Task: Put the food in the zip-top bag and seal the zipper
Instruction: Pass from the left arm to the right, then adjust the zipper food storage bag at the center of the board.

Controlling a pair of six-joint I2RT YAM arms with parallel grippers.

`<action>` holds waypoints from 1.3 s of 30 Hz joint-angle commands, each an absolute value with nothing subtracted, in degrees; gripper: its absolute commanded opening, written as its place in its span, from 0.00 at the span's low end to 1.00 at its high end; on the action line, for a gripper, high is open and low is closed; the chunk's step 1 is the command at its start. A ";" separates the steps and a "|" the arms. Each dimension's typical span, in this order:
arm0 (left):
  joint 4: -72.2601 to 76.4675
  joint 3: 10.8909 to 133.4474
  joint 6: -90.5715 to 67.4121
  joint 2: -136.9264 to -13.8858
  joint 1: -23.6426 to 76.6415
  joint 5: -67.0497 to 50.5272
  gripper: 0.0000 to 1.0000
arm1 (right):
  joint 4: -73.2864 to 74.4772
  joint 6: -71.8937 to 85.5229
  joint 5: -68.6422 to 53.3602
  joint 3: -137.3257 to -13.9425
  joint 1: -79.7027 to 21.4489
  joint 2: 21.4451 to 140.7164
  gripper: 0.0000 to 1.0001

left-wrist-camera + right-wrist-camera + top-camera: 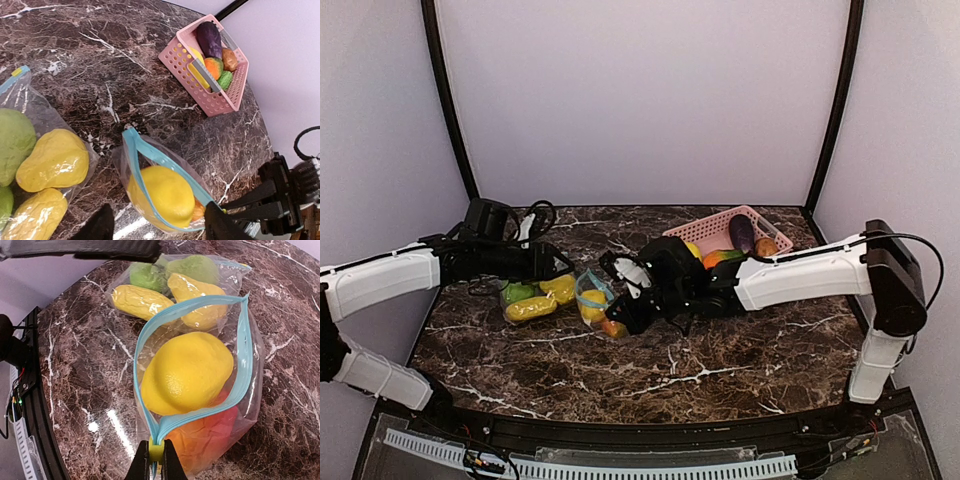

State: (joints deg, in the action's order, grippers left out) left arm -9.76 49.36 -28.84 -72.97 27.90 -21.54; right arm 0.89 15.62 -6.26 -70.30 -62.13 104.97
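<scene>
A clear zip-top bag with a blue zipper track [240, 365] lies open at the table's middle. It holds a yellow lemon [187, 372] and an orange-red fruit [212, 435]. It also shows in the top view [593, 300]. My right gripper [155, 462] is shut on the bag's yellow-green zipper slider [156, 450] at the closed near end of the track. In the top view it [620, 308] sits at the bag's right side. My left gripper [157, 227] is open wide and empty, with its fingers [97, 227] up in the air to the left of the bag [150, 150].
A second clear bag [535, 298] with green and yellow fruits lies left of the first and shows in the left wrist view [50, 160]. A pink lattice basket [715, 228] at the back right holds a dark purple eggplant [210, 39] and several other fruits.
</scene>
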 commanded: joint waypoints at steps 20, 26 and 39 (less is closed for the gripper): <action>-16.88 57.86 -16.85 -86.68 26.68 -34.17 0.72 | -8.72 12.11 -9.74 -60.02 -64.23 100.61 0.00; -18.23 60.17 -16.42 -90.67 26.67 -32.99 0.53 | -9.25 12.37 -9.59 -59.55 -64.30 100.65 0.00; -14.66 57.79 -22.86 -90.13 26.72 -29.23 0.01 | -7.82 12.65 -6.23 -56.84 -64.78 98.31 0.00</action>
